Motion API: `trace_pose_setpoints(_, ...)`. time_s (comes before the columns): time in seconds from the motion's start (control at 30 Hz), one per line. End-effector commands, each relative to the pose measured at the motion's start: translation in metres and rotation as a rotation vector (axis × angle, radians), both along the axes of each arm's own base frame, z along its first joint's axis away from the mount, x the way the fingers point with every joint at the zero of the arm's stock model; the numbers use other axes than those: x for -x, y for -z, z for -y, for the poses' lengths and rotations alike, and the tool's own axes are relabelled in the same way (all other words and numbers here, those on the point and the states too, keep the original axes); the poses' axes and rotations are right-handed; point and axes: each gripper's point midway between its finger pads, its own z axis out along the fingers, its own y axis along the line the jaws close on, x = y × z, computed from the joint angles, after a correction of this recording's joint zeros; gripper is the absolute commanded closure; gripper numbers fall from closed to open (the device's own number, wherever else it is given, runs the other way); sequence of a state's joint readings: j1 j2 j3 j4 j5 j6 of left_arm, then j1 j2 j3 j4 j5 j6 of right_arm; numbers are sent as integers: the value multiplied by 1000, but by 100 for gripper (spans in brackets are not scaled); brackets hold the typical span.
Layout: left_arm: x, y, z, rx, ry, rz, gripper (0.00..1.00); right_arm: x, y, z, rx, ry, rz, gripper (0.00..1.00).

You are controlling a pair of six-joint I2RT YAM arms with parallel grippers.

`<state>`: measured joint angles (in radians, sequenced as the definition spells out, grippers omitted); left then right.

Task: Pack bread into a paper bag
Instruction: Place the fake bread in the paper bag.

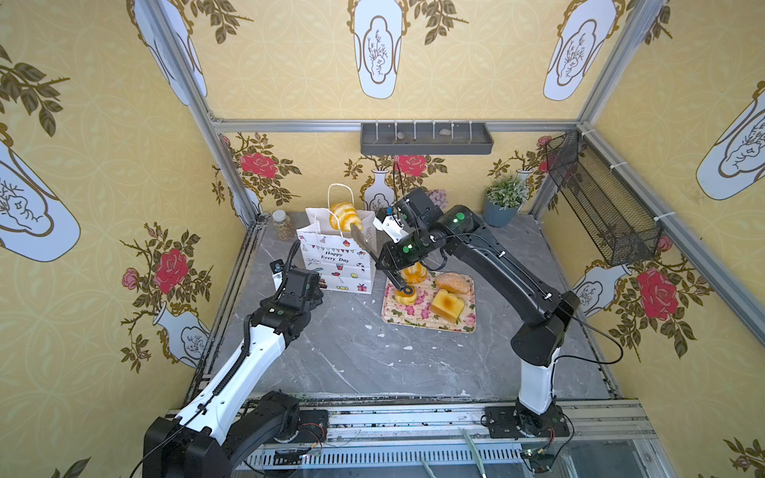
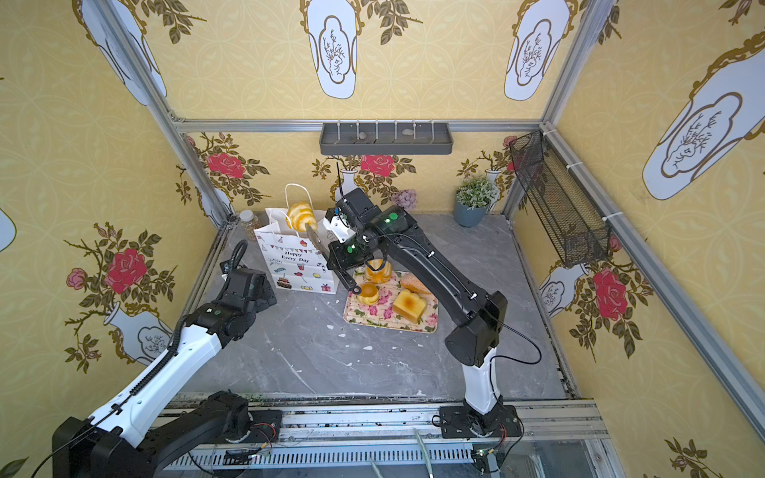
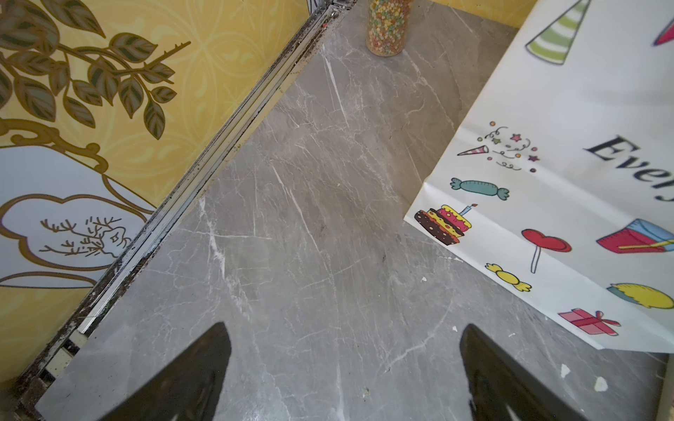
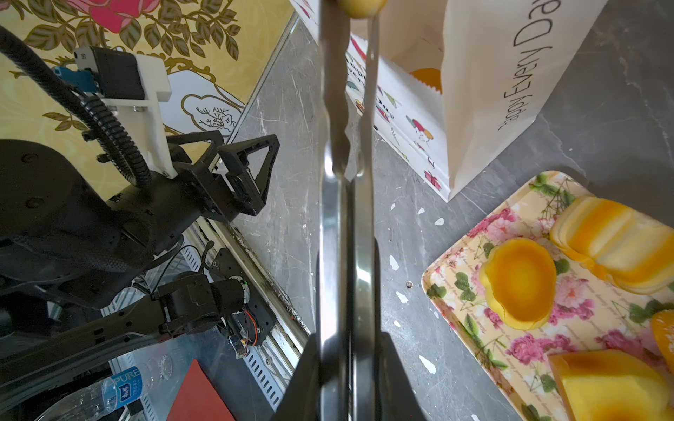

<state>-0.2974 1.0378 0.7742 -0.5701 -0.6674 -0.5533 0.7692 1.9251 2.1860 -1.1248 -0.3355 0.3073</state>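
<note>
The white paper bag stands open at the back left of the table. Above its mouth hangs a twisted roll, pinched in the tips of metal tongs. My right gripper is shut on the tongs' handles. An orange piece of bread shows inside the bag. On the floral tray lie a pumpkin-shaped bun, a round bun, a seeded bun and square toast. My left gripper is open and empty, well above the table near the bag's left front corner.
A jar of coloured beads stands in the back left corner behind the bag. A potted plant is at the back right. A black mesh basket hangs on the right wall, a grey shelf on the back wall.
</note>
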Motion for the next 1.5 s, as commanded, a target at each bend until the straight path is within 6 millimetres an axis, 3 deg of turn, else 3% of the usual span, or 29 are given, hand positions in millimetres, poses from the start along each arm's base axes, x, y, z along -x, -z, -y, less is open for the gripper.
trace_pose_setpoints(0.0, -1, 2, 1, 14, -8, 8, 1, 3, -6, -1, -17, -18, 13, 96)
trace_pose_setpoints(0.17, -2, 0, 1, 14, -5, 12, 1, 4, -4, 1, -7, -17, 5, 92)
trace_pose_setpoints(0.27, -1, -1, 0, 11, -7, 13, 1, 7, -6, 3, -7, -22, 7, 100)
trace_pose_setpoints(0.5, -2, 0, 2, 21, -3, 12, 1, 13, -22, 6, -37, -25, 20, 100)
trace_pose_setpoints(0.83, 1, 0, 2, 28, -1, 16, 1, 26, -12, 2, -33, -65, -37, 100)
trace_pose_setpoints(1.2, 2, 5, 3, 37, -2, 13, 1, 29, -28, 16, -33, -28, 5, 100)
trace_pose_setpoints(1.47, 1, 5, 4, 44, -1, 13, 1, 35, -26, 16, -46, -32, -16, 100)
